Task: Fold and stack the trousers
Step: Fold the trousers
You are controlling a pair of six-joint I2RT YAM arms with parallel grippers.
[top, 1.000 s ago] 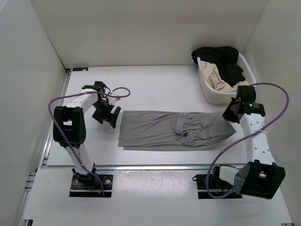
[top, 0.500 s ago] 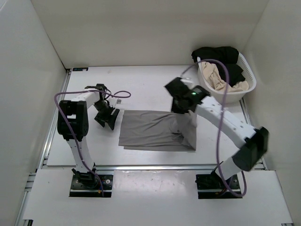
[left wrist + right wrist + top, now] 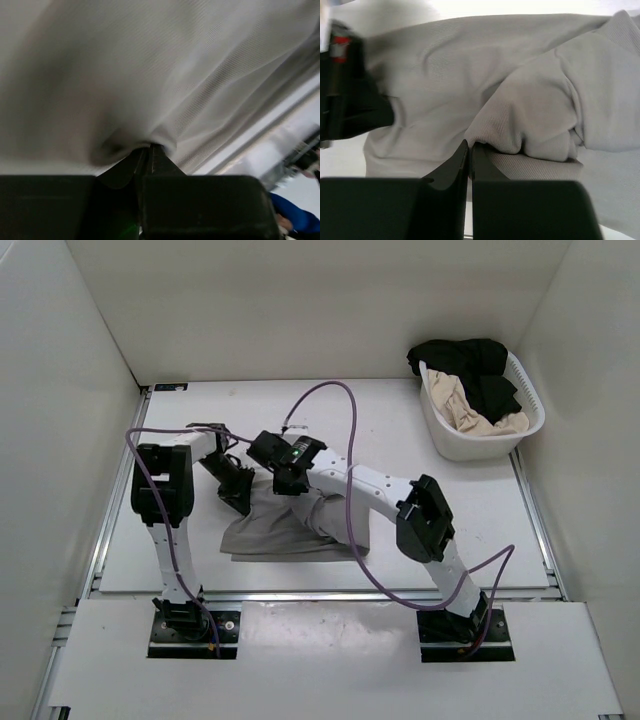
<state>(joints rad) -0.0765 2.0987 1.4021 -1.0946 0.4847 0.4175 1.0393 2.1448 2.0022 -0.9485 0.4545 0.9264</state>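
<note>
The trousers (image 3: 270, 535) are soft, matt grey cloth with a fine ribbed weave, lying in loose creases. The fingers of the left end effector (image 3: 150, 148) and the right end effector (image 3: 469, 146) look like hard, matt black plastic. The table (image 3: 350, 420) is smooth, matt white. The basket (image 3: 445, 445) is white plastic with a slight sheen. In it lie a black garment (image 3: 460, 355) and a cream garment (image 3: 470, 412), both dull cloth. The cable (image 3: 345, 405) has a smooth purple sheath.

Grey trousers (image 3: 285, 533), doubled over and bunched on the counter (image 3: 400, 420).
Soft, finely ribbed fabric is pinched at one edge between the left fingers (image 3: 125, 167); a thick gathered fold sits at the right fingers (image 3: 451, 167).
</note>
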